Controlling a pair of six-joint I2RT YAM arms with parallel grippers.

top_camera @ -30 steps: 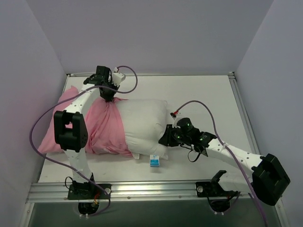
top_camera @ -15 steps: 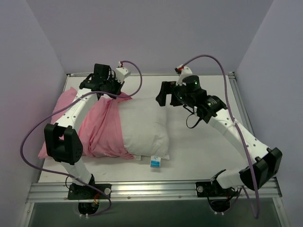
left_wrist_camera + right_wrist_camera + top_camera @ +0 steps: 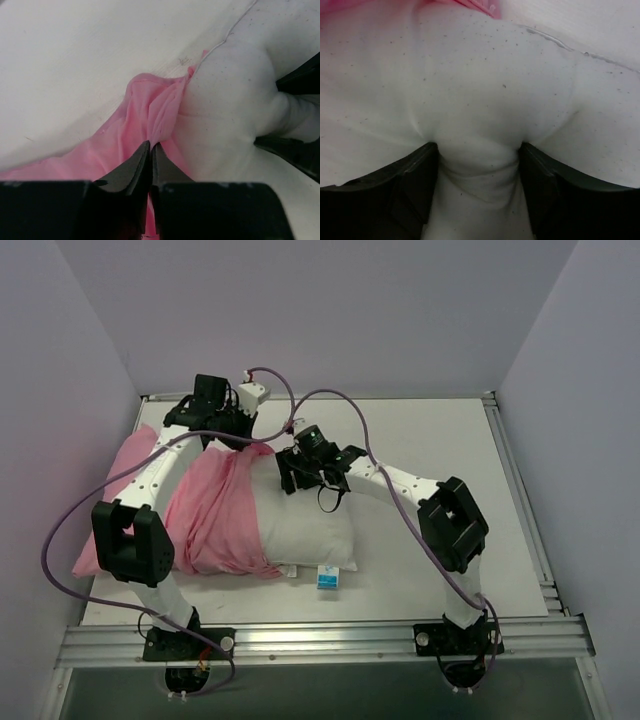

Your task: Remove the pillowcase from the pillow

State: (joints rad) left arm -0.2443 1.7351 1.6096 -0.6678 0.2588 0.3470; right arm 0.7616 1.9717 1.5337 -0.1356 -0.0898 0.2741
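Left claw (image 3: 150,146) is clenched on a bunched fold of the pink pillowcase (image 3: 150,107). Right claw (image 3: 477,147) squeezes a wad of the white pillow (image 3: 305,525), which lies on the table (image 3: 440,440), one end inside the pillowcase.

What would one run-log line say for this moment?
left gripper: shut on pillowcase, far edge | right gripper: pinching pillow fold | state: pillow about half uncovered

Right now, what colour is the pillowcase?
Pink: the pillowcase shows best in the top external view.
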